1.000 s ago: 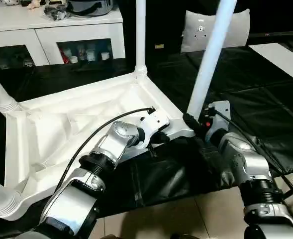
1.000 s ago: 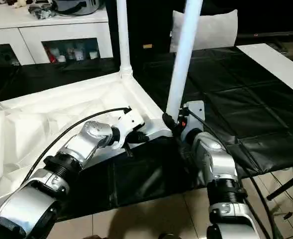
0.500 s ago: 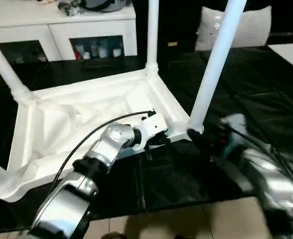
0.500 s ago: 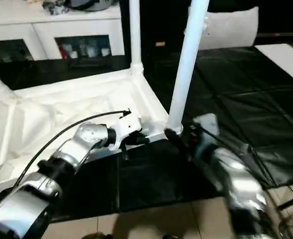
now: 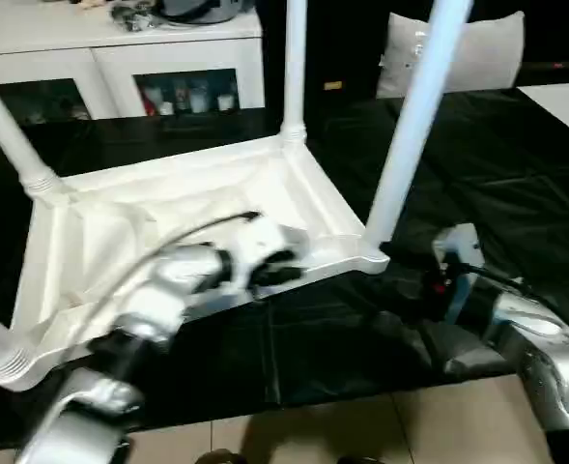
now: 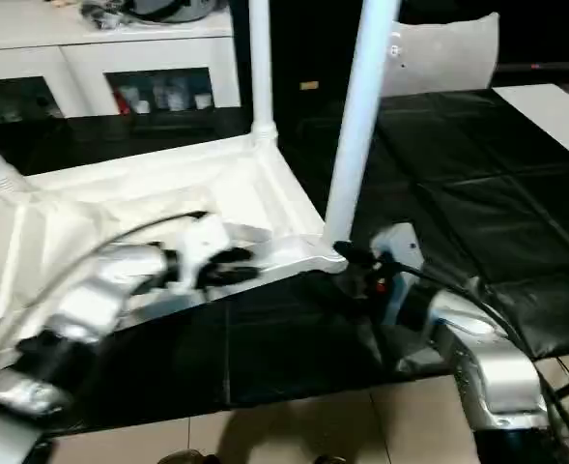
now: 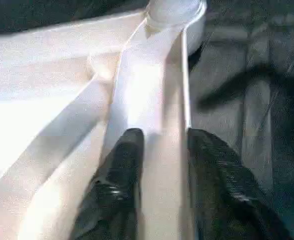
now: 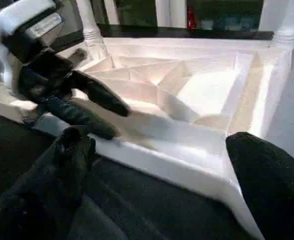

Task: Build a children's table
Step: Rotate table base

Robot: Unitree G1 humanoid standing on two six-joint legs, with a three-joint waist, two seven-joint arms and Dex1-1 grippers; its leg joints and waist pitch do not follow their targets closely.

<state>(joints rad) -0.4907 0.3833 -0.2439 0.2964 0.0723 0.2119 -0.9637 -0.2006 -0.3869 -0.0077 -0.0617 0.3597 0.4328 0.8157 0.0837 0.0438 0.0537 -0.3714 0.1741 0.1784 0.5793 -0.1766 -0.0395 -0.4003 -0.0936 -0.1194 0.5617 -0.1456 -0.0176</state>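
The white children's table (image 5: pixel 168 208) lies upside down on the black mat, its ribbed underside facing up. Its legs stand in the corner sockets: the near-right leg (image 5: pixel 414 116), the far leg (image 5: pixel 295 68) and a left leg (image 5: pixel 14 140). My left gripper (image 5: pixel 286 275) is open at the near rim. Its fingers (image 7: pixel 122 165) straddle the rim wall and point toward the near-right corner socket (image 7: pixel 174 12). My right gripper (image 5: pixel 405 290) is open, its fingers (image 8: pixel 67 160) wide apart, a little short of that corner and holding nothing.
A white cabinet (image 5: pixel 120 48) with items on its shelves stands behind the table. A pale cushion (image 5: pixel 487 53) leans at the back right, and a white board (image 5: pixel 564 106) lies at the right edge. The black mat (image 5: pixel 516 174) ends at tiled floor (image 5: pixel 361 435) near me.
My left gripper has slid back along the near rim, away from the corner. My right gripper has drawn back from the base of the near-right leg. The table has stayed put.
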